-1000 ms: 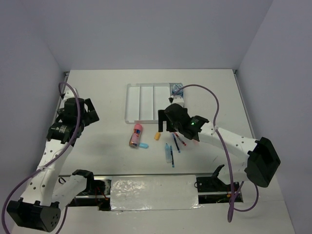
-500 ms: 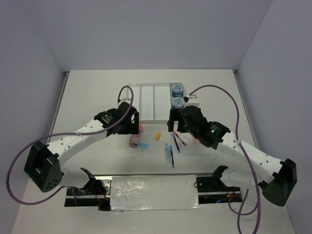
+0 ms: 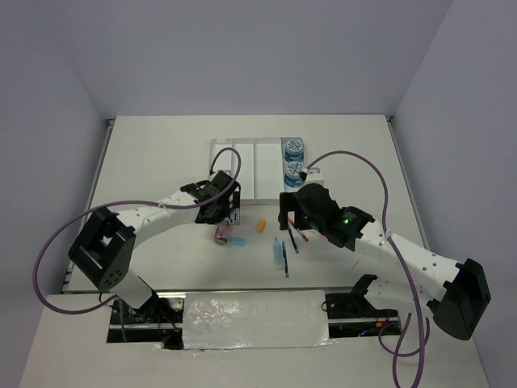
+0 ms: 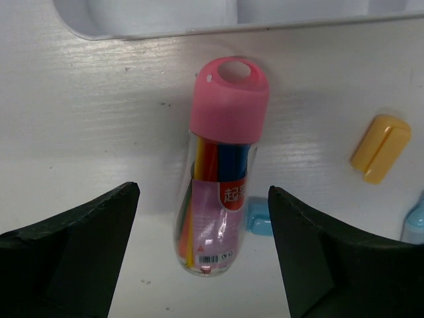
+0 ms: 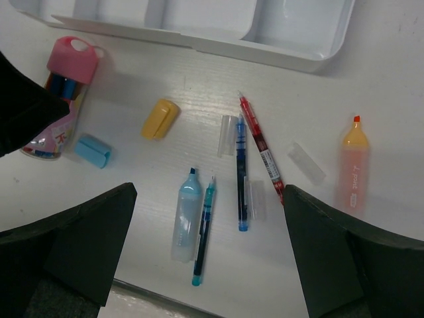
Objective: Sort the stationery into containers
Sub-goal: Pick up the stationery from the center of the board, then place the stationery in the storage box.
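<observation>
Several pens (image 5: 241, 172) lie loose on the table (image 5: 397, 79) under the right gripper (image 5: 209, 199), whose fingers are spread wide and empty. Slightly farther left, the left gripper (image 4: 202, 199) straddles the pink tube (image 4: 222, 172), fingers apart and not touching it. Behind sits the clear tray (image 3: 262, 166), with two blue rolls (image 3: 294, 147) in its right compartment.

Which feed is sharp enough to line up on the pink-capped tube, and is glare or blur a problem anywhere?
Left wrist view: pink-capped tube crisp, label print legible, soft shadow beside it; jaws dark and soft-edged. Right wrist view: red pen sharp, light even. Top external view: items tiny, glare on the shiny strip at the near edge.
</observation>
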`<state>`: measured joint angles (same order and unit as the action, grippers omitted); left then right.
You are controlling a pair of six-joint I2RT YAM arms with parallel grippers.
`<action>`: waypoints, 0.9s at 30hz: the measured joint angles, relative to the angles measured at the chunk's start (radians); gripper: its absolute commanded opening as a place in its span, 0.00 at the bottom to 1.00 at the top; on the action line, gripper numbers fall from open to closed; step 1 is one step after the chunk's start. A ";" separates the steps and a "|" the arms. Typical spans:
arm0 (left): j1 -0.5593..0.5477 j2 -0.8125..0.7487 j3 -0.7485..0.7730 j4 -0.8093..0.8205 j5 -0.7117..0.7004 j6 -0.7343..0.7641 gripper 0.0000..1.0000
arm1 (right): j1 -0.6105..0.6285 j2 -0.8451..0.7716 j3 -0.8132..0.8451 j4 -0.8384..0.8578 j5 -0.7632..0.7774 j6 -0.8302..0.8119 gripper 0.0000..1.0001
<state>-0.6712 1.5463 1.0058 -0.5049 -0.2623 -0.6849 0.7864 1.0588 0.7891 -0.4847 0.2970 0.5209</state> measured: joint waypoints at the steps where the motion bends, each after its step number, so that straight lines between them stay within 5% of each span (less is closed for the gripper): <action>1: 0.000 0.015 0.000 0.005 -0.001 0.000 0.90 | 0.000 -0.001 -0.001 0.001 -0.001 -0.002 1.00; 8: 0.000 0.079 -0.026 0.026 -0.008 -0.009 0.75 | 0.000 -0.032 -0.011 0.005 -0.006 -0.009 1.00; 11: 0.000 0.081 -0.043 0.026 -0.027 -0.030 0.55 | 0.000 -0.041 -0.013 0.015 -0.005 -0.013 1.00; 12: 0.000 0.080 -0.050 0.028 -0.032 -0.034 0.39 | 0.000 -0.042 -0.014 0.018 -0.005 -0.013 1.00; 19: -0.001 0.008 -0.097 -0.029 -0.074 -0.078 0.01 | 0.000 -0.041 -0.023 0.024 -0.005 -0.016 0.99; 27: -0.037 -0.224 0.012 -0.140 -0.086 -0.076 0.05 | -0.015 -0.055 -0.024 0.024 0.010 -0.024 1.00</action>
<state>-0.7086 1.3228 1.0176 -0.6453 -0.3481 -0.7612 0.7712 1.0039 0.7654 -0.4610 0.3069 0.4969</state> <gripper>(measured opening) 0.602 0.994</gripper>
